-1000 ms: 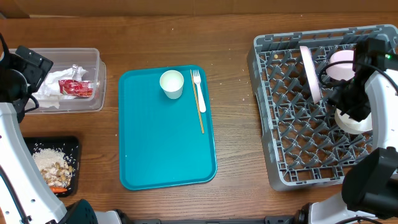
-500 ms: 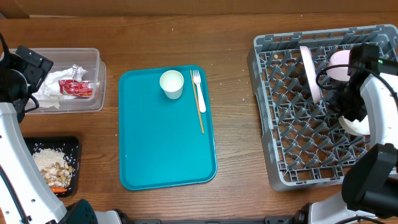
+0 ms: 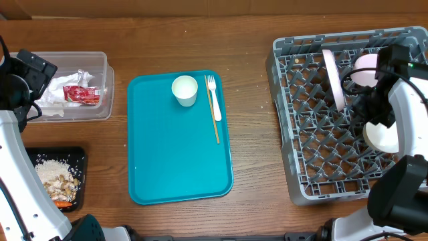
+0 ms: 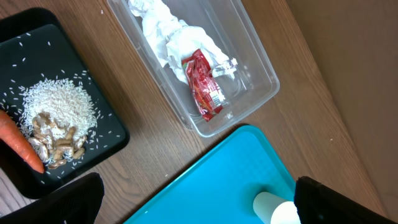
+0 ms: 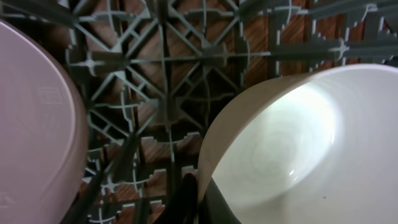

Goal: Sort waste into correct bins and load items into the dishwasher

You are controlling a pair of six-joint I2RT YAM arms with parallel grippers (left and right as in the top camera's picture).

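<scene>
My right gripper (image 3: 373, 115) is shut on the rim of a white bowl (image 3: 381, 134) and holds it tilted on edge inside the grey dish rack (image 3: 314, 154). The right wrist view shows my fingers (image 5: 198, 198) pinching the bowl's rim (image 5: 292, 143). A pale-pink plate (image 3: 333, 79) stands on edge in the rack, with a pink bowl (image 3: 366, 70) behind it. A white cup (image 3: 184, 89), a white fork and a wooden stick (image 3: 214, 107) lie on the teal tray (image 3: 174, 161). My left gripper (image 4: 199, 202) is open and empty above the table's left side.
The clear box (image 3: 67, 110) holds white napkins (image 3: 53, 100) and a red wrapper (image 3: 80, 95). The black tray (image 3: 83, 157) holds rice (image 3: 53, 173) and a carrot piece (image 4: 22, 143). The rack's latticed walls surround the right arm.
The white bowl in my right gripper has tipped flatter and shifted slightly toward the rack's front. The left arm has not moved.
</scene>
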